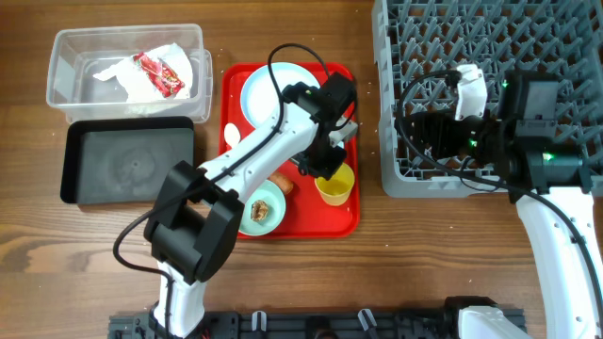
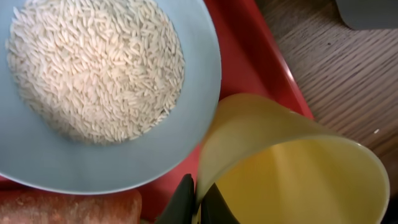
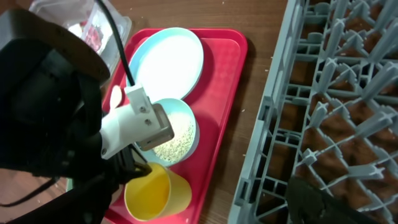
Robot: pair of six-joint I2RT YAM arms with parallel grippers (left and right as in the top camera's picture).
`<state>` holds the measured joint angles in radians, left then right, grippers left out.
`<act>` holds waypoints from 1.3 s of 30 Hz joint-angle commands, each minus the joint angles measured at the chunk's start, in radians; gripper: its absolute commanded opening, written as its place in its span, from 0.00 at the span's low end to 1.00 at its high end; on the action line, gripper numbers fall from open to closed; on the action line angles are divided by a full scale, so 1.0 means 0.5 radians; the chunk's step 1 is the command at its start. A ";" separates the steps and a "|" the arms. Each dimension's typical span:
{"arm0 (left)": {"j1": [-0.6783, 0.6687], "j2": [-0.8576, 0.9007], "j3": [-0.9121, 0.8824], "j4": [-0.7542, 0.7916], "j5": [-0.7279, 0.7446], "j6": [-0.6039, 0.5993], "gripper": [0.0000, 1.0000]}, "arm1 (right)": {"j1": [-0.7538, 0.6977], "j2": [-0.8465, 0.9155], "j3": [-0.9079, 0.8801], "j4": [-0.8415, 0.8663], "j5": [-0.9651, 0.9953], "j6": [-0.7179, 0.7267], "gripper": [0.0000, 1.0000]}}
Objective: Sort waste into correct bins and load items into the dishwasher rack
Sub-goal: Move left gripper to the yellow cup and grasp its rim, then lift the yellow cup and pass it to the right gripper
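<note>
My left gripper (image 2: 198,200) is clamped on the yellow cup's (image 2: 292,168) thin rim, at the red tray's (image 2: 249,56) near-right corner. That soft wall looks bent and could slip free as I lift. The rice bowl (image 2: 202,81) crowds it further in on the tray, so swinging that way risks a spill; bare wood lies right of the tray.

I can't read a single word, number or brand in any of my three views. The only printing I can find is on the red printed snack wrapper (image 1: 160,73), which lies in the clear tub (image 1: 58,66) at the upper left of the overhead frame, and its marks are too small to make out as letters. In the right wrist view that wrapper shows at the upper left edge, but it is blurred and no more legible.
</note>
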<state>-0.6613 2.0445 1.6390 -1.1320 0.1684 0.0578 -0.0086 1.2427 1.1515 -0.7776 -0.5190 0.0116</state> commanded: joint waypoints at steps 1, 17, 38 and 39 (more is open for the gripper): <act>0.160 -0.136 0.040 -0.033 0.210 -0.027 0.04 | -0.031 0.015 0.042 0.075 -0.141 0.136 0.92; 1.154 -0.397 0.051 0.060 2.547 0.455 0.04 | -0.040 0.034 0.034 0.587 -1.244 0.023 0.97; 0.997 -0.397 0.051 0.188 2.688 0.454 0.04 | 0.448 0.384 0.034 1.567 -1.444 0.405 0.98; 0.989 -0.397 0.051 0.195 2.688 0.454 0.04 | 0.448 0.384 0.034 1.586 -1.440 0.414 0.96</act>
<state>-0.1463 1.8553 1.6569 -1.0454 1.5185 0.2615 0.2134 1.4300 1.1530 -0.0185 -1.2152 0.1627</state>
